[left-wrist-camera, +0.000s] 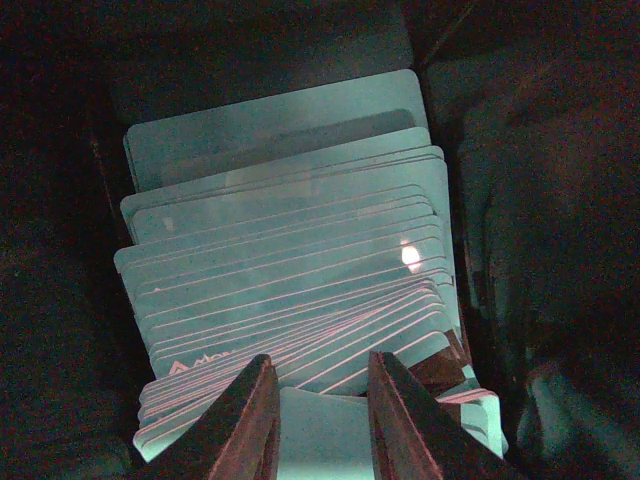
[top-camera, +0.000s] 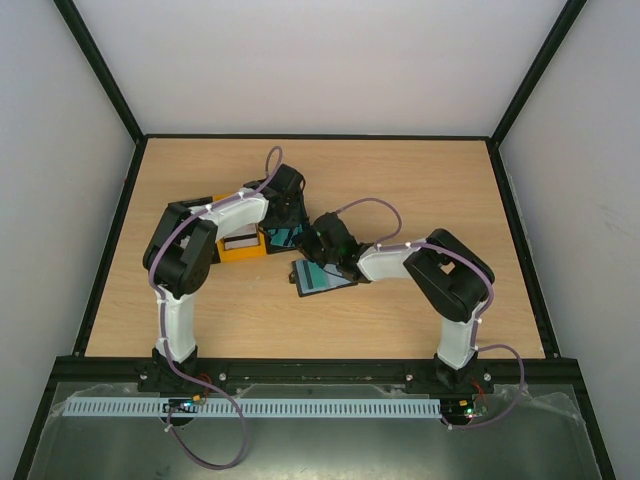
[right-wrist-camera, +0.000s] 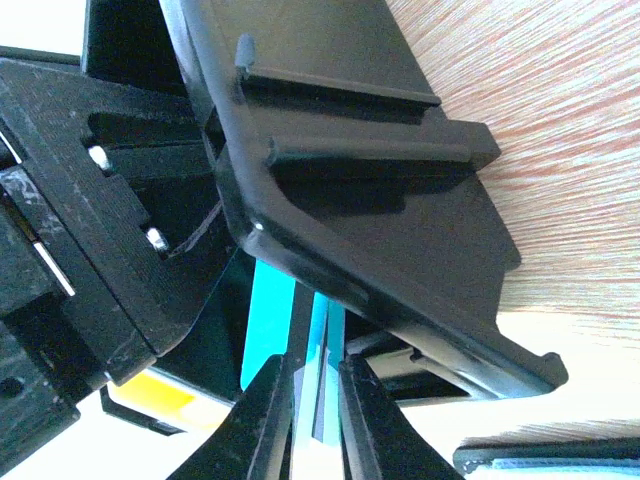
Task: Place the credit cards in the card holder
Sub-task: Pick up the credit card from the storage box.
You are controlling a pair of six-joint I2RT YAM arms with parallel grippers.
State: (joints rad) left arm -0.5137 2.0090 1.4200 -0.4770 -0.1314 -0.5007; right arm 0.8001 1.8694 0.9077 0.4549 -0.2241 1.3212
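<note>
A fanned stack of teal credit cards (left-wrist-camera: 290, 230) stands in a dark black bin (top-camera: 268, 212). My left gripper (left-wrist-camera: 320, 362) is down inside the bin, its jaws a little apart, with one teal card's face (left-wrist-camera: 322, 435) showing between them. My right gripper (right-wrist-camera: 315, 365) is beside the bin (right-wrist-camera: 350, 150), part open at thin teal cards (right-wrist-camera: 322, 330) seen edge-on. The black card holder (top-camera: 322, 279) lies open on the table in front of the right gripper (top-camera: 320, 240), with a teal card on it. Its edge shows in the right wrist view (right-wrist-camera: 545, 460).
A yellow bin (top-camera: 240, 248) stands against the black bin's left side, under the left forearm. The left gripper's black body (right-wrist-camera: 70, 220) is close to the right gripper. Black frame rails edge the wooden table (top-camera: 430, 180).
</note>
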